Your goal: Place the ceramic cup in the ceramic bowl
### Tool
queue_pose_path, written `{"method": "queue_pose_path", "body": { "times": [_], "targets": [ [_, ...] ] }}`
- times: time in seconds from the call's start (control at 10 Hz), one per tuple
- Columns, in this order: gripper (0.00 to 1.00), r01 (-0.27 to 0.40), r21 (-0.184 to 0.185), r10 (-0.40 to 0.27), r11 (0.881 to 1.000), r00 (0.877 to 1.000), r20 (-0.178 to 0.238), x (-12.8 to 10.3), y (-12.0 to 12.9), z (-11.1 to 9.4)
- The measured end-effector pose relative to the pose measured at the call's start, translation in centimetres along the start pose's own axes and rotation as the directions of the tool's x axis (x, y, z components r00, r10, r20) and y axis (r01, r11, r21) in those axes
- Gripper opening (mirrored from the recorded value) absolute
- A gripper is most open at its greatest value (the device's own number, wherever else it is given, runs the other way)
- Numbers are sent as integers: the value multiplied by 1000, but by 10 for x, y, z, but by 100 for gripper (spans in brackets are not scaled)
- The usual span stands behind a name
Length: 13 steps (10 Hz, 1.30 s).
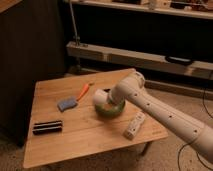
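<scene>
The white ceramic cup (99, 98) is held at the end of my arm, on its side, over the left rim of the green ceramic bowl (114, 110). The bowl stands near the middle right of the wooden table (75, 145). My gripper (106, 97) is shut on the cup and mostly hidden behind it. My white arm comes in from the lower right and covers the far part of the bowl.
An orange carrot-like item (83, 91) and a blue sponge (66, 104) lie left of the bowl. A flat black striped block (47, 127) is at the front left. A small white bottle (134, 125) lies right of the bowl. A dark cabinet stands to the left, a metal shelf behind.
</scene>
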Motion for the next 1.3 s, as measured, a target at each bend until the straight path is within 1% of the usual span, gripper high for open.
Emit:
{"method": "queue_pose_path", "body": {
  "times": [0.1, 0.4, 0.5, 0.7, 0.8, 1.0, 1.3],
  "targets": [
    [4, -2, 0, 2, 1000, 1000, -2, 0, 2, -1],
    [38, -9, 4, 9, 1000, 1000, 11, 3, 8, -5],
    [47, -16, 6, 16, 1000, 1000, 15, 4, 11, -6],
    [65, -37, 10, 37, 999, 999, 26, 2, 18, -10],
    [70, -45, 23, 44, 999, 998, 35, 4, 20, -9],
    [70, -66, 45, 64, 997, 997, 39, 0, 20, 0],
    [70, -104, 58, 101, 993, 994, 42, -4, 18, 11]
  ]
}}
